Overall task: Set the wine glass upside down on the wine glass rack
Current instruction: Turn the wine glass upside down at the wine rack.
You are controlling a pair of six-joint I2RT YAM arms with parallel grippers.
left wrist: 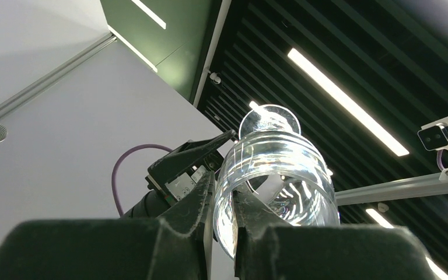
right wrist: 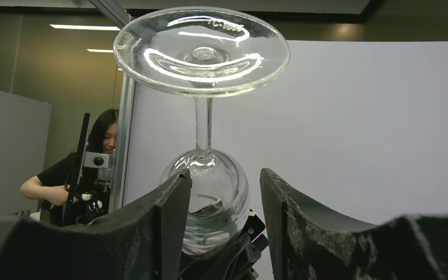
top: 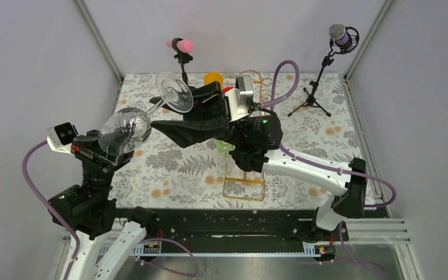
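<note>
from above, the left gripper [top: 112, 149] is pinching the bowl of the wine glass [top: 127, 129] and holding it off the table. the glass's long axis is running from the bowl up and right to the foot, which is pointing toward the right gripper [top: 172, 111]. that gripper is standing wide open with its fingers either side of the stem, gripping nothing. the wine glass rack [top: 244, 188] is standing to the right of the glass, mostly hidden under the right arm, so the right arm is sitting nearer to it.

in the left wrist view, the left gripper [left wrist: 224, 233] is clamping the bowl's wall near the rim. the wine glass [left wrist: 280, 175] is rising away from it, foot farthest.

in the right wrist view, the right gripper [right wrist: 224, 175] is gaping. the wine glass [right wrist: 202, 128] is showing between its fingers, foot up and bowl down. i am judging that the coming move hinges on this gripper taking the stem, though the depth between them is hard to tell.
</note>
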